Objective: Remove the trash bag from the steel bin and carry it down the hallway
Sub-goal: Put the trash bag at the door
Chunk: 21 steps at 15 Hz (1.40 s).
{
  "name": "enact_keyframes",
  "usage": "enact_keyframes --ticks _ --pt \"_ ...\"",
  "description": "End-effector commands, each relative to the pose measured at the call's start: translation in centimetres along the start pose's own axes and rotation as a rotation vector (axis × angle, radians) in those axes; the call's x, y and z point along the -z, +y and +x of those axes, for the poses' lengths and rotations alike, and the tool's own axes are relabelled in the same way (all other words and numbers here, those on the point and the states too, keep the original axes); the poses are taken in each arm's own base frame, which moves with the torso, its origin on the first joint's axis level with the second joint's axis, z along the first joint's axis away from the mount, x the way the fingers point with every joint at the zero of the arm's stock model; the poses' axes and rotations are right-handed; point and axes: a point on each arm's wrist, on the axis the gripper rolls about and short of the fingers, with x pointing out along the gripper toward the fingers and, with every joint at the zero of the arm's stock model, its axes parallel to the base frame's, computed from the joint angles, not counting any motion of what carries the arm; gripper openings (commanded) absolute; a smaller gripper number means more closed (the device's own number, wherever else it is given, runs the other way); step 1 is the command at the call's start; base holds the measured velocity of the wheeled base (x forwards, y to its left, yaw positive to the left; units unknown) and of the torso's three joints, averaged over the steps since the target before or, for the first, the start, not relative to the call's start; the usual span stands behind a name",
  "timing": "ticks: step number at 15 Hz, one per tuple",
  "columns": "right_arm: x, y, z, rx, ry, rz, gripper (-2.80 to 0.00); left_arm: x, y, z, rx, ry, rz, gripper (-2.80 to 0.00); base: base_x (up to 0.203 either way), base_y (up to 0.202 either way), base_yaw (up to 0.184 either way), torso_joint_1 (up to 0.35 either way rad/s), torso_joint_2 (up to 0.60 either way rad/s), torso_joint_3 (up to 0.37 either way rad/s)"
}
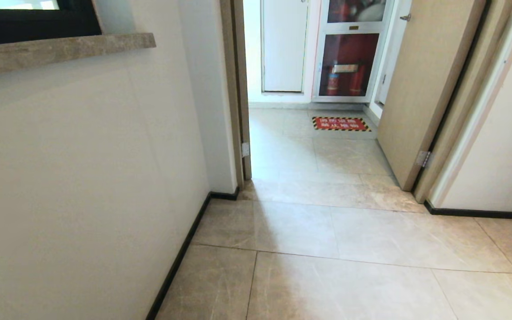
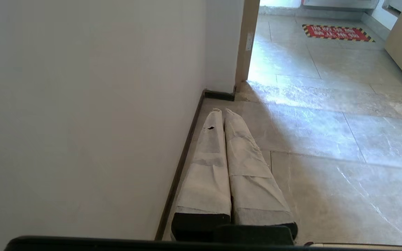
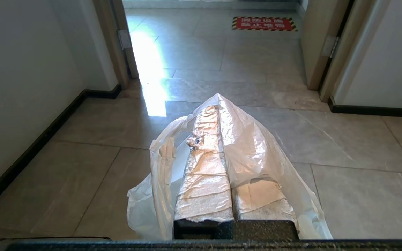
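Plastic of the trash bag [image 3: 257, 146] drapes over and around the right gripper [image 3: 218, 104], whose fingers [image 3: 206, 174] are pressed fully together on the film, pinching it, I judge, so the load hangs clear of the hallway [image 1: 349, 249] tiles while the base drives. The left gripper [image 2: 222, 111] rides beside the wall at about nine o'clock, its fingers [image 2: 206, 167] closed on nothing, idle because one grip suffices. The open doorway [image 1: 309, 146] lies at twelve o'clock; the steel bin is nowhere in view.
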Motion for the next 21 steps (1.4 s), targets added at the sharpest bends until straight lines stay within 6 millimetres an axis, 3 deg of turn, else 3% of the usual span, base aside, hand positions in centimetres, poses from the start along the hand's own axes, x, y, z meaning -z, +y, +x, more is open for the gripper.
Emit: enact_keyframes --ticks 1,4,21 --pt "-0.02 0.00 0.00 0.000 -0.002 0.000 -2.80 0.00 0.00 0.00 -0.001 0.000 0.000 -2.80 0.194 0.000 0.002 -0.001 0.00 0.002" --pt "-0.01 0.00 0.00 0.001 -0.001 0.001 -2.80 0.00 0.00 0.00 -0.001 0.000 0.000 -2.80 0.175 0.000 -0.001 0.003 0.00 0.002" --pt "-0.01 0.00 0.00 -0.001 -0.001 0.000 -2.80 0.00 0.00 0.00 -0.001 0.000 0.001 -2.80 0.000 0.000 0.000 0.000 0.00 0.000"
